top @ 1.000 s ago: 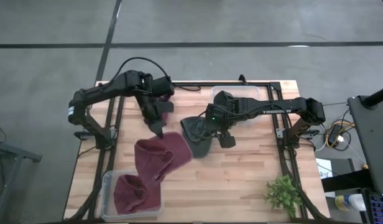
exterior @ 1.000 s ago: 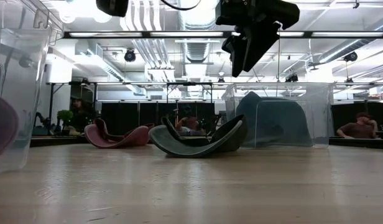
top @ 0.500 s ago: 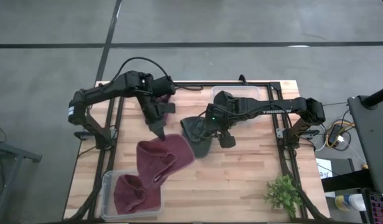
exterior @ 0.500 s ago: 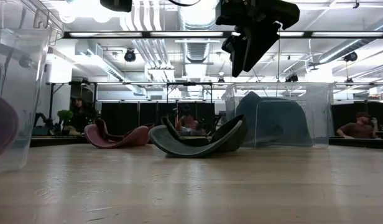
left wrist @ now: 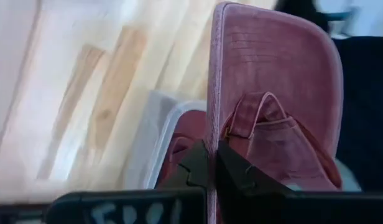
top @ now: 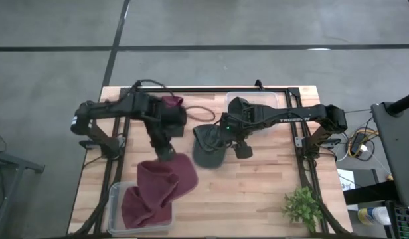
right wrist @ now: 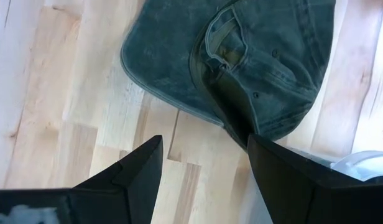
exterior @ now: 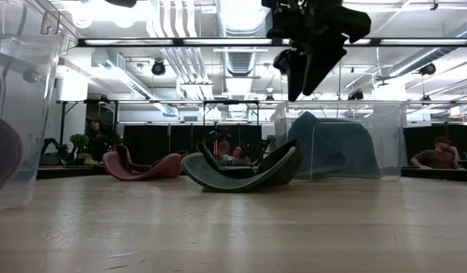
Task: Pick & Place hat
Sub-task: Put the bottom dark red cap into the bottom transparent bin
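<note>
A maroon hat (top: 166, 180) hangs from my left gripper (top: 163, 153), which is shut on it beside and partly over the clear bin (top: 114, 199) at the near left. That bin holds another maroon hat (top: 139, 207). A dark grey hat (top: 208, 147) lies on the table at the middle, its crown opening up. My right gripper (top: 230, 136) hovers open above its right edge; in the right wrist view its fingers (right wrist: 142, 162) stand apart above the hat (right wrist: 241, 56), and the low view shows the gripper (exterior: 298, 83) well above the hat (exterior: 245, 173). My left gripper pinches the edge of the maroon hat's stitched brim (left wrist: 211, 134) between its two shut fingers (left wrist: 232, 165). The fingers point down from above. The hat hangs below them, clear of the table, its strap (left wrist: 253, 112) loose, above the bin (left wrist: 155, 134).
A second clear bin (top: 279, 99) at the far right holds a dark hat (exterior: 332, 148). Another maroon hat (top: 171, 101) lies at the far side by the left arm and shows in the low view (exterior: 142, 165). A green plant (top: 303, 207) stands at the near right corner.
My left gripper has moved toward the table's near left, toward the bin, keeping hold of the maroon hat. The hat has come away from the grey hat's edge and now hangs partly over the bin. The grey hat has stayed in place.
</note>
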Available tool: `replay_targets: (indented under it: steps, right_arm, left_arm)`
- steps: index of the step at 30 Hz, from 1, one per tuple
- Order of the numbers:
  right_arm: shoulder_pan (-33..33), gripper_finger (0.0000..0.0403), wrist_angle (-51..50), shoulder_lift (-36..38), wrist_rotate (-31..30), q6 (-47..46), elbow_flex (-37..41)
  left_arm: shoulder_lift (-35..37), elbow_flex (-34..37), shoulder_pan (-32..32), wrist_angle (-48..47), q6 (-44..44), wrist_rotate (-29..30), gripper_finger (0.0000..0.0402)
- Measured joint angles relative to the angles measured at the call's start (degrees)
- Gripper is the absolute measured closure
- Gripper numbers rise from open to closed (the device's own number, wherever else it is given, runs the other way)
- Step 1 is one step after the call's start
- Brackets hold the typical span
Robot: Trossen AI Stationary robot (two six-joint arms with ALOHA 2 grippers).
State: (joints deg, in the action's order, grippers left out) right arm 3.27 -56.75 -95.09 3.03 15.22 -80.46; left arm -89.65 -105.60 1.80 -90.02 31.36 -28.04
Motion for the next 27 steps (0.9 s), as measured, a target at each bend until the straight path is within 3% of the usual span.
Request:
replay_targets:
  steps: [10,14,20,27]
  right_arm:
    - [0.0,0.0175,0.52,0.0,0.0,0.31,0.15]
    - [0.0,0.0175,0.52,0.0,0.0,0.28,0.17]
    - [0.0,0.0175,0.6,0.0,0.0,-0.02,0.17]
    - [0.0,0.0175,0.76,0.0,0.0,-0.19,0.17]
  left_arm:
    - [-0.11,6.05,13.66,0.06,11.1,8.23,0.0395]
    - [-0.11,11.81,17.5,0.61,15.63,7.62,0.0395]
    - [-0.09,17.06,20.26,0.19,15.61,6.74,0.0395]
    - [-0.07,17.61,20.53,0.19,13.79,8.53,0.0395]
